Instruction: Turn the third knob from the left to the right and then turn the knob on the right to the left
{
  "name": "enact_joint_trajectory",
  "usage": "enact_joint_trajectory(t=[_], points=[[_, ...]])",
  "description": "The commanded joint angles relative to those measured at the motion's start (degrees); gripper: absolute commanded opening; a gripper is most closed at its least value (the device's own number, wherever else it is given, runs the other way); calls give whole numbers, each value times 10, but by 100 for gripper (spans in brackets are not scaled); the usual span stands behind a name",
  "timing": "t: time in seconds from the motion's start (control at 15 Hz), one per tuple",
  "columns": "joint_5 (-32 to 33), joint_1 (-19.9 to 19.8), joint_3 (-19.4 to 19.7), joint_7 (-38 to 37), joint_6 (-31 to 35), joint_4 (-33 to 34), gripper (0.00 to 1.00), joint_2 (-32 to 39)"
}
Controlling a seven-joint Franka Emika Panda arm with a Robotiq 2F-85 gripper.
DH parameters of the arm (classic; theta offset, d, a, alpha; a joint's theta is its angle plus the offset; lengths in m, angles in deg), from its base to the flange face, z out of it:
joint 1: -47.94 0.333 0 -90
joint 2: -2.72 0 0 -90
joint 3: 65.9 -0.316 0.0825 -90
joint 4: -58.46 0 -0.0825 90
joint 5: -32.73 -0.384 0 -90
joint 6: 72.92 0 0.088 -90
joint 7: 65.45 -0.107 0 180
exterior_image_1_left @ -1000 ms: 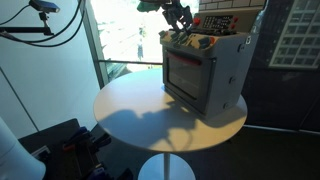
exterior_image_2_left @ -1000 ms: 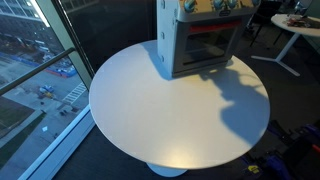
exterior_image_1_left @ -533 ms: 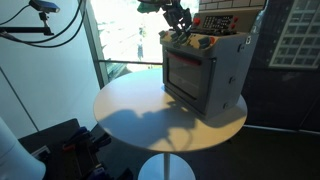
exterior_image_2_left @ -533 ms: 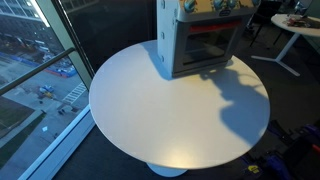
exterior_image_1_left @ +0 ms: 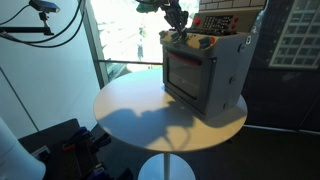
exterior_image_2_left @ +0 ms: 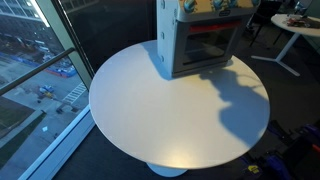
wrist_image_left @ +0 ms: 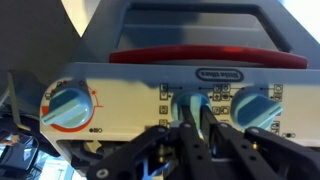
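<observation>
A toy oven (exterior_image_1_left: 205,70) stands at the back of the round white table (exterior_image_1_left: 150,120), and also shows as the oven (exterior_image_2_left: 200,45) at the table's far edge. My gripper (exterior_image_1_left: 180,30) hangs at the oven's top front corner. In the wrist view the control panel fills the frame, and my gripper (wrist_image_left: 197,112) is shut on a blue knob (wrist_image_left: 193,98) near the panel's middle. A black finger (wrist_image_left: 185,125) lies on each side of the knob's ridge. Another blue knob (wrist_image_left: 252,105) sits just right of it. A knob with an orange ring (wrist_image_left: 68,106) sits at the left. The gripped knob is the second from the left in the wrist view.
A red door handle (wrist_image_left: 205,56) runs across above the panel in the wrist view. A window with a railing (exterior_image_1_left: 120,62) stands behind the table. The table rim (exterior_image_2_left: 95,100) borders a glass wall. A second white table (exterior_image_2_left: 295,28) stands at the back.
The jaws have closed onto the blue knob. The arm has barely shifted at the oven's top.
</observation>
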Motion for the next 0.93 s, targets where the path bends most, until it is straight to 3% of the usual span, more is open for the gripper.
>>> enact_joint_trajectory(t=[0.0, 0.87], points=[[24, -8, -5, -23, 2, 13, 6, 7], [24, -16, -4, -140, -11, 11, 6, 4]])
